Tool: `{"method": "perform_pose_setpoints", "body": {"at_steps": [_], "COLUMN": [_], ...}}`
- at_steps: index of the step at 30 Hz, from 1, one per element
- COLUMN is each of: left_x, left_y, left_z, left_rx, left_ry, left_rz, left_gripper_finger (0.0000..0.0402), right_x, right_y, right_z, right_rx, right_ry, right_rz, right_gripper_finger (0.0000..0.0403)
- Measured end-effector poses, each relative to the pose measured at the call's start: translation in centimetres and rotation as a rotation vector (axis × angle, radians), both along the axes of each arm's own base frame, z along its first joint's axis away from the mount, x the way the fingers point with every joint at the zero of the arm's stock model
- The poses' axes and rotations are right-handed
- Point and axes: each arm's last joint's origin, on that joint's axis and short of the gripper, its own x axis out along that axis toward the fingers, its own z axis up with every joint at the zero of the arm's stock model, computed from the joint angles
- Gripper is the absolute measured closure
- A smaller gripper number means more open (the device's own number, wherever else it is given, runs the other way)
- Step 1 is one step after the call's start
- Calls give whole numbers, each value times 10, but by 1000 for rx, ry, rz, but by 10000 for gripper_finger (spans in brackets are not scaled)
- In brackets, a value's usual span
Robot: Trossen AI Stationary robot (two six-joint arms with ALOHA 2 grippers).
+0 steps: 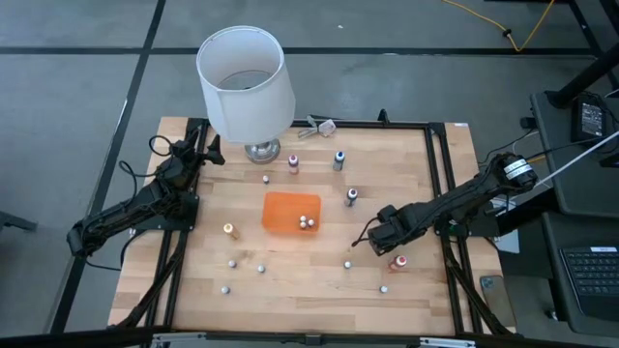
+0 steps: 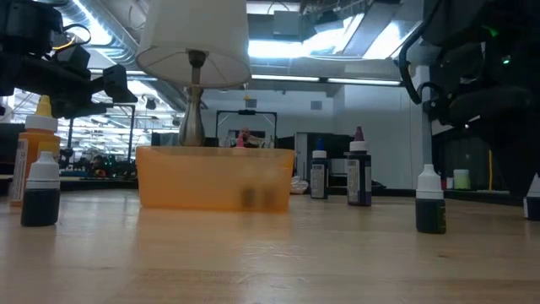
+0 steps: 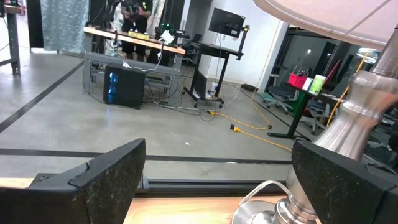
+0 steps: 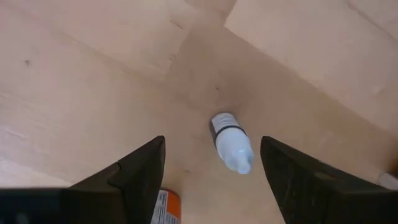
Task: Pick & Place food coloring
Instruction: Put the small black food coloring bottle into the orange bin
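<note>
Both arms are showing as dark, jointed links trailing black cables. The left arm (image 1: 135, 215) is looking matte black throughout. The right arm (image 1: 455, 205) is carrying a pale ring near its base. Each gripper's fingers (image 3: 106, 177) are appearing black, wedge-shaped, faintly speckled.

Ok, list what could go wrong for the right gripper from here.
1. The right gripper is open above a small bottle, which sits nearer one finger than the other; closing like this may tip it or push it aside rather than grip it.
2. An orange-bodied bottle stands right beside the other finger, so a descent could knock it over.
3. The orange tray already holds bottles; a careless drop could topple them.

The left gripper waits open by the lamp.
</note>
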Motion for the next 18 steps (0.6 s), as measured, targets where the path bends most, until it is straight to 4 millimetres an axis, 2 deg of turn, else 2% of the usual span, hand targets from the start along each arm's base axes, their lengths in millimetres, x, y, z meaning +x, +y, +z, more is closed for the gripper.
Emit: {"method": "perform_pose_setpoints", "body": {"at_steps": [11, 18], "left_x": [0, 0], "left_y": [0, 0], "left_z": [0, 0], "left_rx": [0, 0], "left_ry": [0, 0], "left_rz": [0, 0], "left_gripper_finger": [10, 10], "right_x": [3, 3], "right_y": [1, 1], "right_z": [0, 0], "right_rx": [23, 16], "right_ry": [-23, -33], "right_rz": [1, 3], "right_gripper_finger": [231, 266]}}
